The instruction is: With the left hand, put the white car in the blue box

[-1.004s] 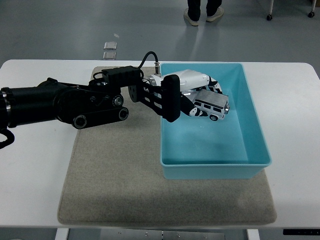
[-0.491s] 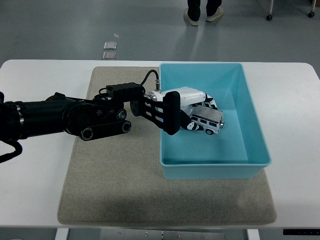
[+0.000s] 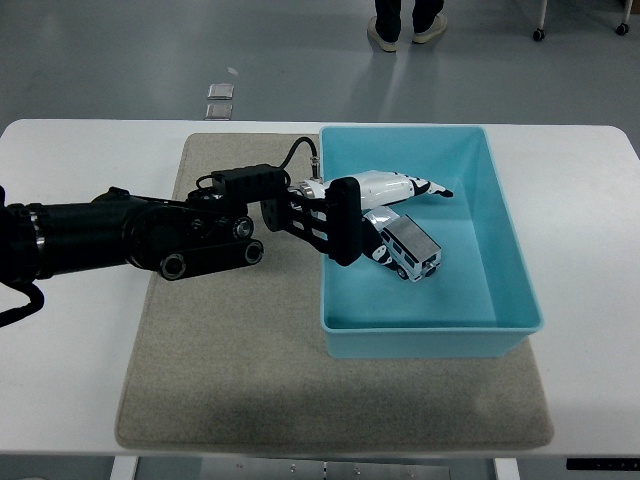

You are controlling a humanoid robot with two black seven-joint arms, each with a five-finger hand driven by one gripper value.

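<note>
Already the white car (image 3: 410,248) lies inside the blue box (image 3: 500,215), tilted on its floor; the left hand (image 3: 385,200) hovers above with fingers extended, gripping nothing. Only withdrawal seems left.

The left hand (image 3: 375,205) covers the end of the white car (image 3: 408,249) nearest its palm, so contact between the lower fingers (image 3: 385,252) and the car cannot be confirmed. The wall of the blue box (image 3: 430,325) below the fingers hides the strip of box floor directly behind it, and the left arm (image 3: 110,235) is cut off at the left picture edge. Beyond the tabletop (image 3: 590,220), above the fingers, a person (image 3: 405,22) is cropped by the top edge, leaving only lower legs and shoes.
</note>
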